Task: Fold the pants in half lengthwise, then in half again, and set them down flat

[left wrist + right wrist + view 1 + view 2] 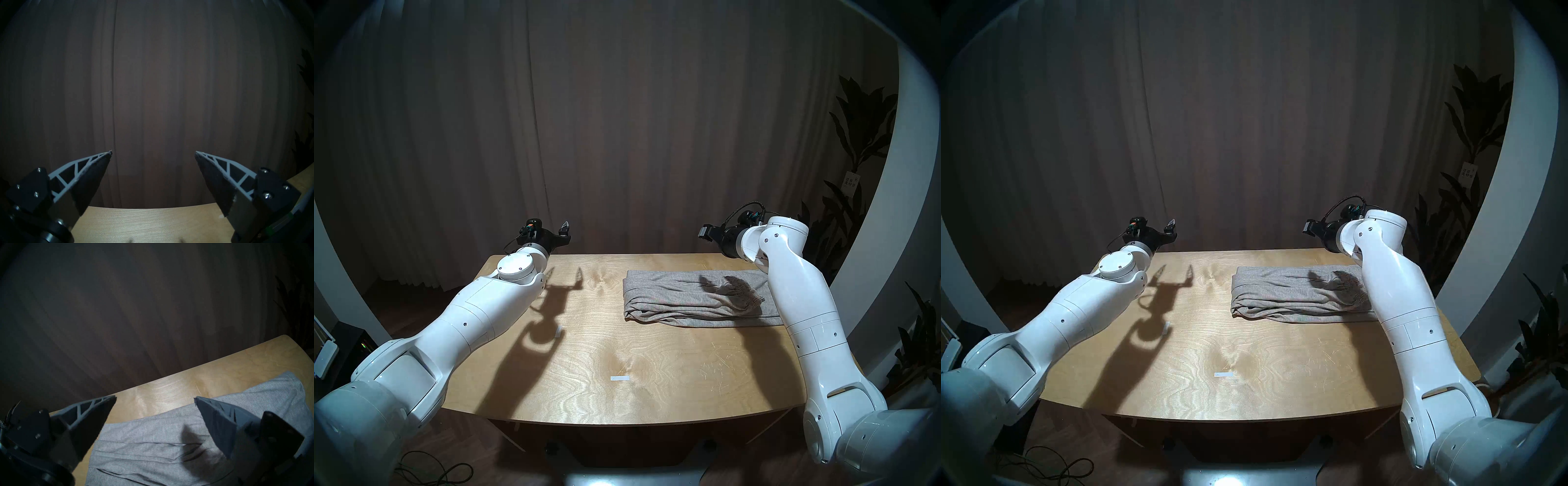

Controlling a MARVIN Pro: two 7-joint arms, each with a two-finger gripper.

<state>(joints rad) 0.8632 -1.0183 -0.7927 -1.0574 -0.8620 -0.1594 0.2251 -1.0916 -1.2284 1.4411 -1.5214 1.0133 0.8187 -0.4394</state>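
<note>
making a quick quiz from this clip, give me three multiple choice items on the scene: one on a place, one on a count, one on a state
1. Where do the pants lie on the table?
A. near left corner
B. far right part
C. hanging off the front edge

2. How many small white tape strips are on the bare wood?
A. none
B. two
C. five

3. How is the right gripper?
A. open and empty above the pants
B. shut on the waistband
C. shut on a tape strip

Answers:
1 B, the folded grey bundle sits toward the far edge on the robot's right.
2 B, one strip lies near the front middle and another by the left arm's shadow.
3 A, the right wrist view shows its fingers spread apart with only table and cloth beyond them.
</note>
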